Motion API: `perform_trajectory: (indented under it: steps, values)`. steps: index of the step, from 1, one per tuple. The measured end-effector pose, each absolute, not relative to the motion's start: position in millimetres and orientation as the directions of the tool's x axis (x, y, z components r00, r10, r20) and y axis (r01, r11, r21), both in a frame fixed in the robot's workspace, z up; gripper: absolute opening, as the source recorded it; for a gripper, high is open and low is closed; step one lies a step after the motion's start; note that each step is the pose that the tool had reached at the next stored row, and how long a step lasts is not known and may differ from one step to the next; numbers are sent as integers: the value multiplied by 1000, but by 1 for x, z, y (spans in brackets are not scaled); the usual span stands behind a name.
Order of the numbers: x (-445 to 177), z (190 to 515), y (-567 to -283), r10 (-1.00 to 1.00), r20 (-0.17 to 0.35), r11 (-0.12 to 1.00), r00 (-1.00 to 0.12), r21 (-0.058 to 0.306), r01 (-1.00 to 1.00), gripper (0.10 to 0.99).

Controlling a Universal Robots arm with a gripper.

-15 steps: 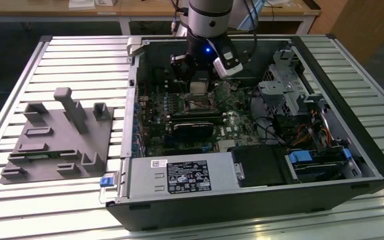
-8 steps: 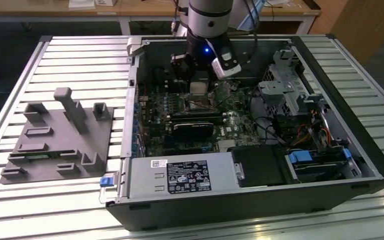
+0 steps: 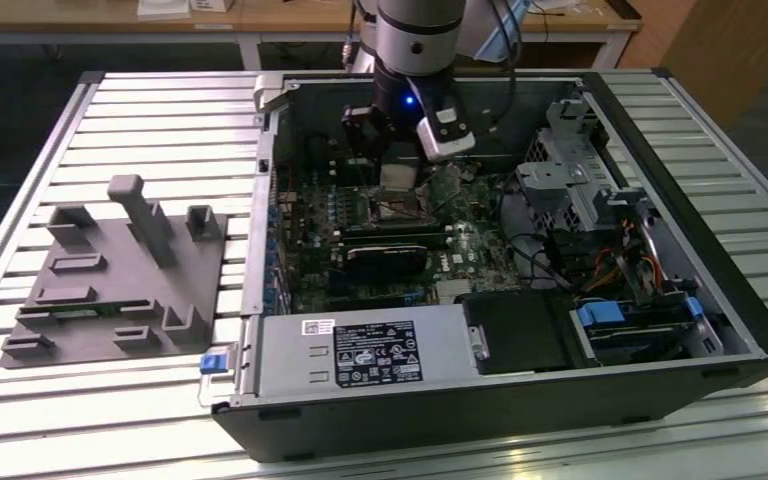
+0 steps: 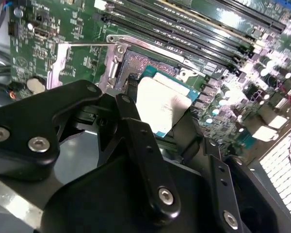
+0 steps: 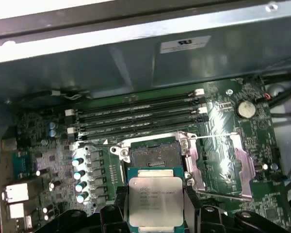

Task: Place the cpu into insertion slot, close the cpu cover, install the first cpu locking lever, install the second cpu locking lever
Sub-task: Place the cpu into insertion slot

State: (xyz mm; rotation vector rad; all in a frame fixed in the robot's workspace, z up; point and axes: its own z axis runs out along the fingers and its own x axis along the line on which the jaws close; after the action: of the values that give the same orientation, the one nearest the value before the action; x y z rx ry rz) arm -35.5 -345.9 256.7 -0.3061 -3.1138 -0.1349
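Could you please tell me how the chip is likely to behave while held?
The chip is a thin flat plate with a metal face, so probably stiff and light. Held only by its edges in the gripper, it might slip or tilt.

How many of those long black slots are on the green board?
4 memory slots, side by side in parallel rows on the motherboard, between the insertion slot and the case wall. Others may be hidden behind the gripper.

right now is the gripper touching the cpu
Touching. In the first wrist view the gripper pinches the cpu between its fingers, which press against two opposite edges of the chip with no gap.
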Motion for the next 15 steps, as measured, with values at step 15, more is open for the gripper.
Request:
perform_trajectory:
  steps: [15]
  values:
    - [-35,256,-346,379,18,921,-925,84,379,537]
